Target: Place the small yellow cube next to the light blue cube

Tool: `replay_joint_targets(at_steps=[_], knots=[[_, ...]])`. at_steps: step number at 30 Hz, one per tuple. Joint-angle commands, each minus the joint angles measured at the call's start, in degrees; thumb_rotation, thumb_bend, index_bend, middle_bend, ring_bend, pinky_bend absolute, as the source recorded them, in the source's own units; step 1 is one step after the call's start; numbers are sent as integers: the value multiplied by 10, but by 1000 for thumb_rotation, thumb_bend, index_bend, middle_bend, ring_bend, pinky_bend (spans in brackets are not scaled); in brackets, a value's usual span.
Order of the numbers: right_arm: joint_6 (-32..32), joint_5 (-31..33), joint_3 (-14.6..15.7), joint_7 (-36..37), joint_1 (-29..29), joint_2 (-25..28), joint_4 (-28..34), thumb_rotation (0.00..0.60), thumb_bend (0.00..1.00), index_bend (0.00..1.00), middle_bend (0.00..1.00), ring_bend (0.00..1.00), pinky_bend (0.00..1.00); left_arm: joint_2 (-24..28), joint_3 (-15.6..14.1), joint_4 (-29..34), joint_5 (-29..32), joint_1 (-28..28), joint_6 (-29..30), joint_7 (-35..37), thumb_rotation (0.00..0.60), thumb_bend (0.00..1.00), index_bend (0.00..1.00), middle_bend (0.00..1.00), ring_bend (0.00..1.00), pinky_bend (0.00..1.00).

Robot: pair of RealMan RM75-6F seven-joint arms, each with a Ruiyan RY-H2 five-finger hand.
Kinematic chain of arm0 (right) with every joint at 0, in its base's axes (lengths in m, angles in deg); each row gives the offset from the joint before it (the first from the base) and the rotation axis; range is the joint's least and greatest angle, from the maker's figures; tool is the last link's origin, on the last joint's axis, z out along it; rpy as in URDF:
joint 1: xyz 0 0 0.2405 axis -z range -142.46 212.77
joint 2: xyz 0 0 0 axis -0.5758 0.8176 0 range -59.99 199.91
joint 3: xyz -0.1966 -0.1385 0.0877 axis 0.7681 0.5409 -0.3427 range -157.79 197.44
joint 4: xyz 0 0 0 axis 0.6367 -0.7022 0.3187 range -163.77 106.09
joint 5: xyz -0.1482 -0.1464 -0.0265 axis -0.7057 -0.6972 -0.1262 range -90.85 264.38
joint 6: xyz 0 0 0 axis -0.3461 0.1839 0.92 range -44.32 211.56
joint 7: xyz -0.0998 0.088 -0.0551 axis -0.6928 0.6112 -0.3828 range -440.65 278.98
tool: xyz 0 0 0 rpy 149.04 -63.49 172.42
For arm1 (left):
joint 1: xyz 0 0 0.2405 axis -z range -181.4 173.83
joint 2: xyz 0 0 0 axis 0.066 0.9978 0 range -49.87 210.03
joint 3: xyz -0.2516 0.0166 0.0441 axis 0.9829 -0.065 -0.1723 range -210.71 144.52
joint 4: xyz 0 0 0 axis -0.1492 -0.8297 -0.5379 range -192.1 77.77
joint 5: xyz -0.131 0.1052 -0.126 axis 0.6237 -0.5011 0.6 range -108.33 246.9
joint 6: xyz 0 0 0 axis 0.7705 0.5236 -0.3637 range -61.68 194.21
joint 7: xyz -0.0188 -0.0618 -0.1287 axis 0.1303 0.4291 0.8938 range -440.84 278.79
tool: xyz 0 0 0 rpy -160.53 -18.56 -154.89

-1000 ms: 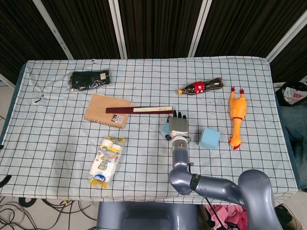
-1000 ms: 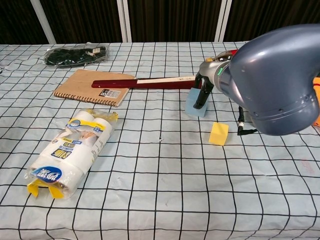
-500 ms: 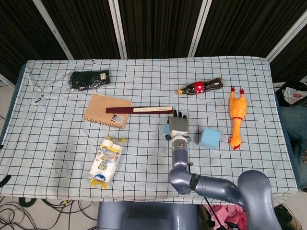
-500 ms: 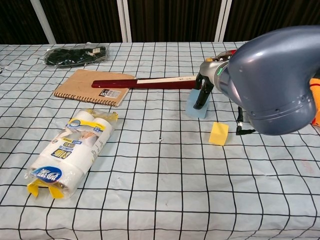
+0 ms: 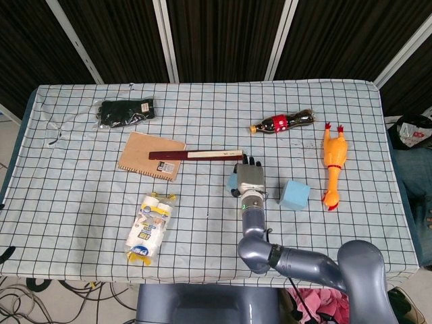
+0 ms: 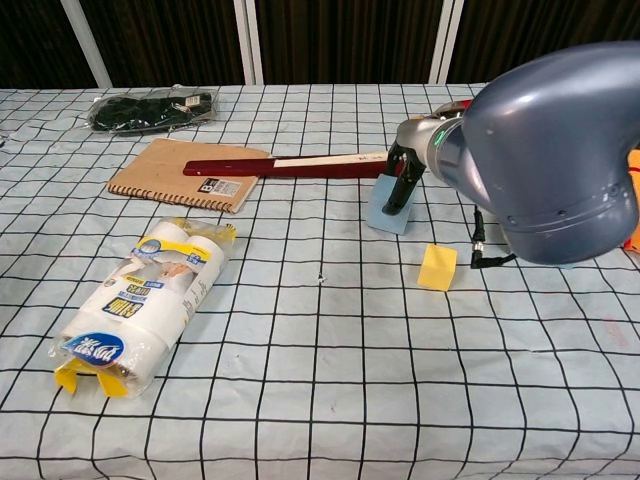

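As the fingers lie: dark fingers [image 6: 403, 190] of the right hand [image 5: 250, 177] reach down over the small blue cube [image 6: 385, 212] and touch its front; whether they grip it I cannot tell.
Small blue cube: tilted, just beside the stick's [image 5: 196, 155] pale end.
Yellow cube [image 6: 437, 267]: on the desk [image 5: 81, 196], near the small blue cube but apart, unheld; the forearm hides it in the head view.
Big blue cube [image 5: 295, 194]: right of the hand, apart.
Farther out: notebook [image 5: 151, 155] under the stick, bottle [image 5: 281, 122], rubber chicken [image 5: 333, 165], tissue pack [image 5: 148, 227], black pouch [image 5: 125, 111].
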Motion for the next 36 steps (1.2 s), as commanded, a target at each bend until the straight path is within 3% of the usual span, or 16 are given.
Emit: replay_joint_targets(at_steps=[1,7,16,36], knots=[[-4,-4,-4,5,5,12,13,600,348,461,0,0,90,0,0,0,0,0,0,1,600,37,188,65,0,0],[-7,-8,-2,-5,26,72,71,600,326,461,0,0,90,-1,1,1,1,0,0,0,600,37,188,65,0,0],[-23,-3,32,-6,70,156,156,600,289,457,0,0,90,-2,2,2,4,0,1,-2,600,38,189,65,0,0],[-46,-39,89,47,100,177,138,600,288,457,0,0,90,-3,4,3,9,-1,1,-8,600,37,189,64,0,0]])
